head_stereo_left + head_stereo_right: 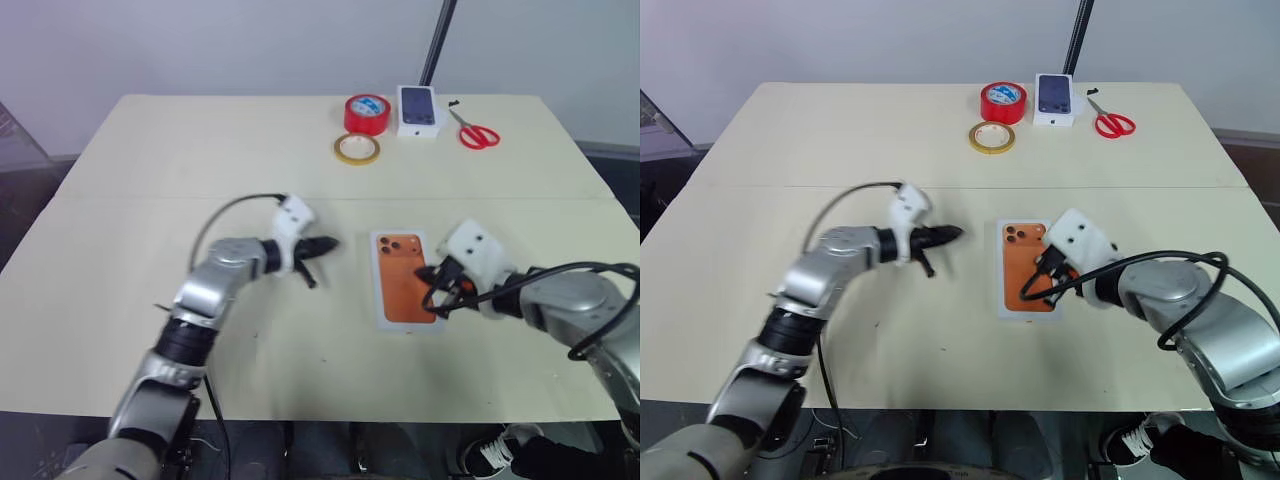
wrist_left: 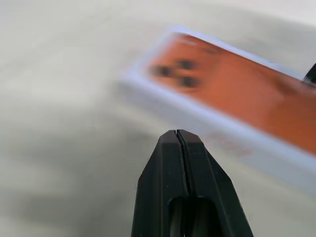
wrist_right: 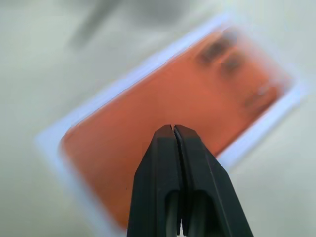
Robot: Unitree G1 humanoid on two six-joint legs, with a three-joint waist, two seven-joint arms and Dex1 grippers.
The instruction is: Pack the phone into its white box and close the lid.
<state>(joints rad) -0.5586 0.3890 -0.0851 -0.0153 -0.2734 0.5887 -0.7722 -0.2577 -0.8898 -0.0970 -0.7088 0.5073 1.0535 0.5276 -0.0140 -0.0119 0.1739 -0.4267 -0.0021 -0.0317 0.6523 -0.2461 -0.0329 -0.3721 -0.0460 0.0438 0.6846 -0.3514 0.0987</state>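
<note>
The copper-orange phone (image 1: 403,274) is a picture on the lid of the closed white box (image 1: 382,318) on the table (image 1: 180,150), just beneath the right gripper (image 1: 437,293), jaws clenched on nothing; the left gripper (image 1: 322,244), likewise clenched empty, hovers beside the box's far corner.

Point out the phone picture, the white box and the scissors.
phone (image 1: 402,279) picture: left eye view, middle of its orange back.
white box (image 1: 381,322): left eye view, near-left corner of its rim.
scissors (image 1: 480,137): left eye view, red handles.
</note>
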